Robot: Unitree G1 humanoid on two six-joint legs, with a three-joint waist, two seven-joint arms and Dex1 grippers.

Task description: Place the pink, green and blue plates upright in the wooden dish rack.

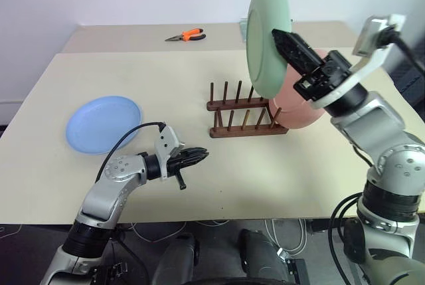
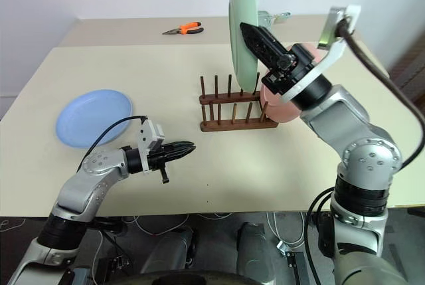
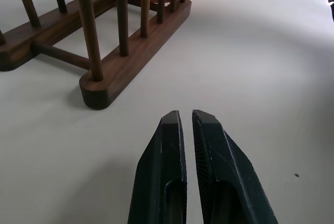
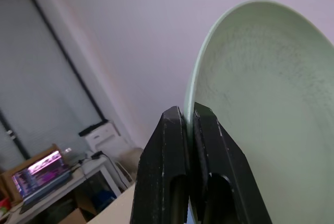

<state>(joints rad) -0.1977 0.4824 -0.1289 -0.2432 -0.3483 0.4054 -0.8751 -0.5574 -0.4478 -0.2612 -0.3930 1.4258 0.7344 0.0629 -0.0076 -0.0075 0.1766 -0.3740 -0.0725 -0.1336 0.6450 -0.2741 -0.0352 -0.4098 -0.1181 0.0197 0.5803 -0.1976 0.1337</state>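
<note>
Pink plate (image 1: 297, 113) upright in wooden dish rack (image 1: 244, 116) — right claw (image 1: 277, 36) clamped on green plate (image 1: 265, 39), left claw (image 1: 199, 155) together.

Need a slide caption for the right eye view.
Right gripper holds the green plate upright above the wooden dish rack; pink plate racked, blue plate flat.

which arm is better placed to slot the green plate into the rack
Right. The right gripper is shut on the green plate, upright above the wooden dish rack. The left gripper is shut, empty, low over the table.
</note>
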